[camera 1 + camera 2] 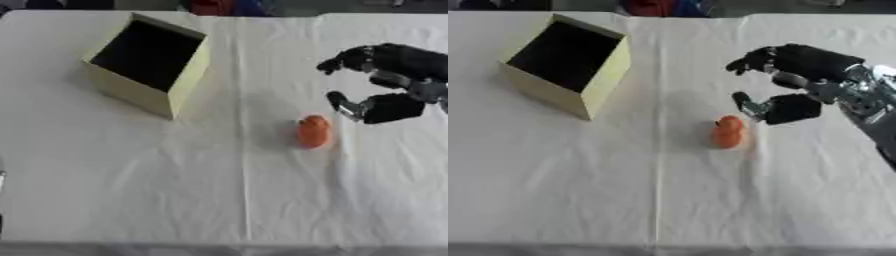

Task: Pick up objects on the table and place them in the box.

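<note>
One orange object (312, 131) stands on the white tablecloth (175, 200), a little right of the table's middle; it is small and rounded, with a narrower top, and more than that cannot be made out. Up and to its right hangs the robot's right hand (798, 82), coming in from the right edge; the hand is spread wide, the fingers (750, 61) reaching out to the left at the top and the thumb (748, 106) jutting left lower down, with an open gap between them; nothing lies in that gap. The thumb's tip is near the orange object's top but apart from it; the hand holds nothing and touches nothing that shows.

Well apart, toward the far left of the table, sits the box (188, 75); it is pale yellow outside and dark inside, sitting flat so that its opening faces straight up; its inside looks dark, and what it may hold cannot be told. A long crease runs down the cloth between the box and the orange object. Only a sliver of the left hand shows, at the left edge of the left eye's view.
</note>
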`<state>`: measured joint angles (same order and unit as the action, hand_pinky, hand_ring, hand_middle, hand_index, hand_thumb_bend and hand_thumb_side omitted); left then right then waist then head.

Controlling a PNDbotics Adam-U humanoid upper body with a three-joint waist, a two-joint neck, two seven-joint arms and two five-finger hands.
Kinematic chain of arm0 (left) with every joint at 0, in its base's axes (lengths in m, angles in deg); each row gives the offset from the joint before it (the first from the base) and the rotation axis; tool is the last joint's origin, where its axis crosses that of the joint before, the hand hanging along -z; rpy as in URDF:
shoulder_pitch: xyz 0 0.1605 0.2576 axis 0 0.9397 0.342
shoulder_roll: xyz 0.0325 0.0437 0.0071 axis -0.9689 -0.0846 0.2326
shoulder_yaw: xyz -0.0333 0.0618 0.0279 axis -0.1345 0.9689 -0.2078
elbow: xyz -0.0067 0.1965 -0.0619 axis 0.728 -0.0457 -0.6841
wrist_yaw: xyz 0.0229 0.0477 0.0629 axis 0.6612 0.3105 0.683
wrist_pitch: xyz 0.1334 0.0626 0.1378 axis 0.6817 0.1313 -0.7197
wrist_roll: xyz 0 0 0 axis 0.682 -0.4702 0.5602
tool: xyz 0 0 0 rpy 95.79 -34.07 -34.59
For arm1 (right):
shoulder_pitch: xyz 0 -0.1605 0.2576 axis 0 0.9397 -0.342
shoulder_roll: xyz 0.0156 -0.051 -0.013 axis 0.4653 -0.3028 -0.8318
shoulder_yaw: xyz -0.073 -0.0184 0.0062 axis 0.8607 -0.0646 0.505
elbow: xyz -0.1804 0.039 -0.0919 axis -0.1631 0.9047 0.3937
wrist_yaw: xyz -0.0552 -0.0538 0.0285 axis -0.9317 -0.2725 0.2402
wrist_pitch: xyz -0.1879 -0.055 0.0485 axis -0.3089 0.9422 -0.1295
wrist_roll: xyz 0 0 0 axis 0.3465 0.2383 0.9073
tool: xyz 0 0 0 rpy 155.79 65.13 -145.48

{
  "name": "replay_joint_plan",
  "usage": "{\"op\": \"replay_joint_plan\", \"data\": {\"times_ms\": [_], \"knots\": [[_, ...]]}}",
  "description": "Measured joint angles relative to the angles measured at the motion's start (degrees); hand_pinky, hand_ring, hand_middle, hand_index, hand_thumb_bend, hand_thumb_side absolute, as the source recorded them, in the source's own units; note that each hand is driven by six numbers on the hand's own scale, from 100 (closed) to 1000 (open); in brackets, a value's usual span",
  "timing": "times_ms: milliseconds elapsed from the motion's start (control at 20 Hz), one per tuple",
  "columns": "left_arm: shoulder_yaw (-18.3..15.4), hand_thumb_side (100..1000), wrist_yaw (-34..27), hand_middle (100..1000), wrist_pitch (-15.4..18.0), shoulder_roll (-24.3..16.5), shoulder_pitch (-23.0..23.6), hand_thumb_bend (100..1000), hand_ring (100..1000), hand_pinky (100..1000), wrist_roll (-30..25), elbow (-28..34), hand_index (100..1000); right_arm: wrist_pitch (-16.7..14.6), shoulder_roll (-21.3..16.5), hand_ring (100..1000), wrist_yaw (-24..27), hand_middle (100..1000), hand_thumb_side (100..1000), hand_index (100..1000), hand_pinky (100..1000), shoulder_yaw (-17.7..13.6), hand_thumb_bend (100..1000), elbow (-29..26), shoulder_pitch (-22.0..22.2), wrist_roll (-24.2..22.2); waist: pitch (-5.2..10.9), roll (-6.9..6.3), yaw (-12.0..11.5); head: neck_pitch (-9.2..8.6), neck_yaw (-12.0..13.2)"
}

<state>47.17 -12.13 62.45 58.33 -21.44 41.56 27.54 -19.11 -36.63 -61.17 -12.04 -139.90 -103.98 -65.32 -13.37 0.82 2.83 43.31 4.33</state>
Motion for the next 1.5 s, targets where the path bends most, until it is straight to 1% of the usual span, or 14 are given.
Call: {"op": "replay_joint_plan", "data": {"times_ms": [100, 150, 200, 250, 450, 500, 550, 600, 700, 750, 900, 1150, 1350, 1500], "knots": [[0.00, 694, 0.00, 656, -0.04, 0.00, 0.00, 100, 617, 531, -0.03, 0.00, 764, 1.47, 0.00, 827, 1.54, 788, 770, 963, 873, 0.15, 100, 0.01, 0.42, -1.65, 0.00, 0.01, -0.02, 0.00, 0.00], [0.00, 694, 0.00, 656, -0.05, 0.00, 0.00, 100, 617, 531, -0.04, 0.00, 764, 2.25, 0.00, 826, 2.33, 791, 722, 967, 875, 0.15, 100, -0.02, 0.44, -2.46, 0.00, 0.01, -0.02, 0.00, 0.00], [0.00, 693, 0.00, 656, -0.07, 0.00, 0.00, 100, 617, 531, -0.05, 0.00, 764, 3.03, -0.01, 827, 3.00, 799, 701, 970, 877, 0.14, 100, -0.08, 0.49, -3.24, 0.00, 0.01, -0.02, 0.01, 0.00], [0.00, 692, 0.00, 656, -0.11, 0.00, 0.01, 100, 617, 531, -0.07, 0.00, 764, 3.75, -0.02, 828, 3.43, 804, 709, 973, 877, 0.13, 100, -0.21, 0.65, -3.97, 0.00, 0.01, -0.02, 0.01, 0.00], [0.00, 692, 0.00, 655, -0.22, 0.00, 0.01, 100, 617, 531, -0.06, 0.00, 764, 5.66, -0.05, 829, 2.86, 813, 617, 979, 873, -0.03, 100, -1.48, 1.04, -6.41, 0.00, 0.02, -0.03, 0.03, -0.04], [0.00, 692, 0.00, 655, -0.23, 0.00, 0.01, 100, 617, 531, -0.06, 0.00, 764, 5.93, -0.05, 830, 2.26, 814, 613, 980, 873, -0.22, 100, -1.71, 1.34, -6.82, 0.00, 0.02, -0.04, 0.04, -0.04], [0.00, 691, 0.00, 654, -0.25, 0.00, 0.02, 100, 616, 531, -0.06, 0.00, 763, 6.06, -0.05, 827, 1.61, 816, 546, 988, 872, -0.25, 100, -1.88, 1.61, -7.25, 0.00, 0.00, -0.05, 0.04, -0.05], [0.00, 691, 0.00, 654, -0.25, 0.00, 0.02, 100, 616, 531, -0.07, 0.00, 763, 6.07, -0.05, 818, 0.90, 815, 546, 990, 872, -0.25, 100, -1.91, 1.90, -7.69, 0.00, -0.01, -0.08, 0.04, -0.10], [0.00, 690, 0.00, 654, -0.26, 0.00, 0.03, 100, 616, 531, -0.07, 0.00, 763, 5.85, 0.00, 773, -0.64, 798, 630, 985, 867, -0.26, 100, -1.93, 2.15, -8.62, 0.00, -0.02, -0.09, 0.05, -0.24], [0.00, 689, 0.00, 654, -0.27, 0.00, 0.04, 100, 616, 531, -0.09, 0.00, 763, 5.73, 0.07, 767, -1.42, 790, 678, 980, 866, -0.28, 100, -1.94, 2.25, -8.96, 0.00, -0.03, -0.10, 0.05, -0.28], [0.00, 687, 0.00, 654, -0.39, 0.00, 0.04, 100, 616, 530, -0.23, 0.00, 763, 5.46, 0.61, 758, -3.91, 754, 772, 966, 868, -0.60, 100, -1.96, 2.42, -9.25, -0.02, -0.11, -0.16, 0.10, -0.40], [0.00, 686, -0.01, 654, -0.50, 0.03, 0.06, 100, 616, 530, -0.46, 0.00, 763, 4.64, 1.58, 754, -8.68, 725, 779, 950, 866, -0.60, 100, -1.97, 2.42, -8.35, -0.09, -0.19, -0.44, 0.48, -0.47], [0.00, 687, -0.03, 655, -0.63, 0.05, 0.06, 100, 616, 530, -0.69, 0.00, 763, 3.86, 2.62, 755, -11.24, 711, 761, 946, 864, -0.45, 100, -1.75, 2.42, -7.57, -0.27, -0.20, -0.64, 0.49, -0.52], [0.01, 686, -0.06, 655, -0.70, 0.06, 0.06, 100, 616, 530, -0.80, 0.00, 763, 3.33, 3.44, 756, -13.00, 694, 769, 941, 863, -0.18, 100, -1.11, 2.53, -7.11, -0.38, -0.22, -0.78, 0.49, -0.54]]}}
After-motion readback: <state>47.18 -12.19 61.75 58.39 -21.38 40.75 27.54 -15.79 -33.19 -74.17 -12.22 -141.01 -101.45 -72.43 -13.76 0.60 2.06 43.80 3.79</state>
